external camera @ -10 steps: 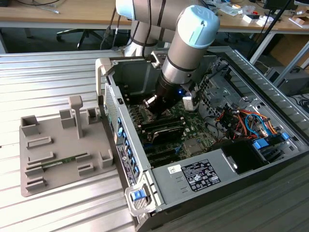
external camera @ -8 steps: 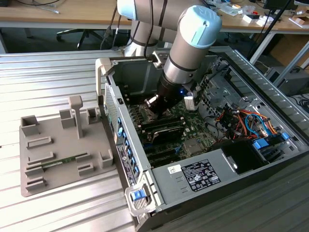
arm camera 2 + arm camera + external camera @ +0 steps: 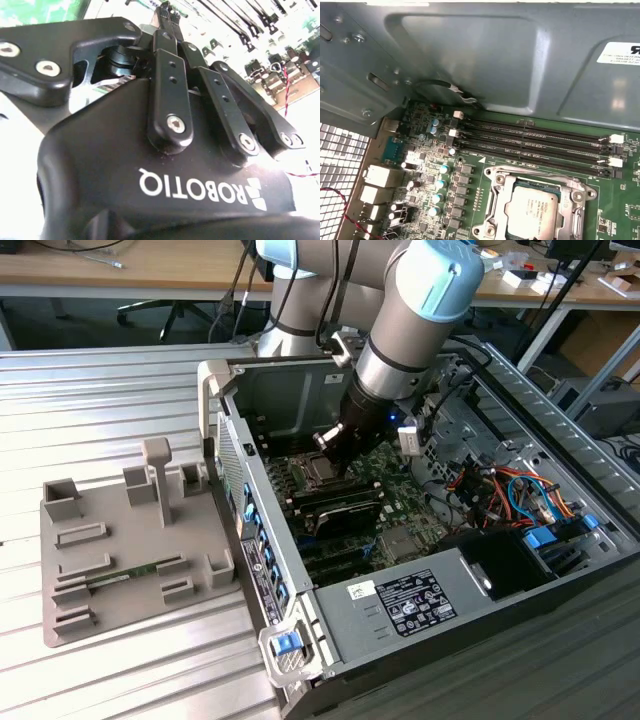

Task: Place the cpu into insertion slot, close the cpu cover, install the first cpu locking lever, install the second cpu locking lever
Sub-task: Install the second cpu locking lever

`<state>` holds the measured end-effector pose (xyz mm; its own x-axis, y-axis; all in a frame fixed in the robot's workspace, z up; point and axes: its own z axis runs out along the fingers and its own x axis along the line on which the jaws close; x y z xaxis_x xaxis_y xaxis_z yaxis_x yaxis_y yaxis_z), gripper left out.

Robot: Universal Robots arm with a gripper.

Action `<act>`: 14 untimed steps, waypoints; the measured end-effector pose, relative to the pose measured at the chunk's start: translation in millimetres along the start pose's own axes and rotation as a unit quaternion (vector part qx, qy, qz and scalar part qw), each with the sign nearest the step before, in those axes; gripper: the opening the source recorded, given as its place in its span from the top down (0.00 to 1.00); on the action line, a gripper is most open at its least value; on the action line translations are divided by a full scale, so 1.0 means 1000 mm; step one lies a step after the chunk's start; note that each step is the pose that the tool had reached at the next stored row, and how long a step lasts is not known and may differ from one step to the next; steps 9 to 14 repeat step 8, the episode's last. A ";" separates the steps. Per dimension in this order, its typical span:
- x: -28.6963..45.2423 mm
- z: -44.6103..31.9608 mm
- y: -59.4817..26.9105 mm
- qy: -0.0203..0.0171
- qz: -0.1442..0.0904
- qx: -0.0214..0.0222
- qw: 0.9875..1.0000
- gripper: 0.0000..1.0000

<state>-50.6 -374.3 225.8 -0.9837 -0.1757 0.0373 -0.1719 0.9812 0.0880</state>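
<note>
Silvery-grey metal marks the cpu (image 3: 534, 210), which in the first wrist view lies flat inside the insertion slot (image 3: 496, 207), so the seating step looks done. The cpu cover (image 3: 540, 179) sits down around it as a thin frame, its cut-out leaving the chip top bare; I judge it closed or nearly so, though whether either locking lever is latched I cannot tell.

Nearest the lens in the second wrist view is my hand (image 3: 170, 22), seen from behind its black body. Its linkages converge toward the tip, and the fingers are fully shut, holding nothing.

In the exterior view my hand (image 3: 335, 445) reaches down into the open computer case (image 3: 330, 635), hanging just above the socket area (image 3: 318, 475) on the green motherboard (image 3: 400, 530), presumably kept low for work at the socket's edge. Beyond the socket run the long memory slots (image 3: 535, 145), then the case's grey wall (image 3: 470, 55). A grey parts fixture (image 3: 120, 540) rests well apart on the ribbed tabletop (image 3: 100, 390).
</note>
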 end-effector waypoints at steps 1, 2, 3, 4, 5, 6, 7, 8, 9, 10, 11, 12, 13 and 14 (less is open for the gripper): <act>0.0000 0.0000 0.0000 0.000 0.000 0.000 1.000 0.90; 0.0000 0.0000 0.0000 0.000 0.000 0.000 1.000 0.90; 0.0000 -0.0001 0.0000 0.000 0.000 0.000 1.000 0.90; 0.0000 -0.0001 0.0000 0.000 0.000 0.000 1.000 0.90; 0.0000 -0.0001 0.0000 0.000 0.000 0.000 1.000 0.90; 0.0000 -0.0001 0.0000 0.000 0.000 -0.001 1.000 0.90; 0.0000 -0.0001 0.0000 0.000 0.000 -0.001 1.000 0.90; 0.0000 -0.0001 0.0000 0.000 0.000 -0.001 1.000 0.90; 0.0000 -0.0001 0.0000 0.000 0.000 -0.001 1.000 0.90; 0.0000 -0.0001 0.0000 0.000 0.000 -0.001 1.000 0.90; 0.0000 -0.0001 0.0000 0.000 0.000 -0.001 1.000 0.90; 0.0000 -0.0001 0.0000 0.000 0.000 -0.001 1.000 0.90; 0.0000 -0.0001 0.0000 0.000 0.000 -0.001 1.000 0.90; 0.0000 -0.0001 0.0000 0.000 0.000 -0.001 1.000 0.90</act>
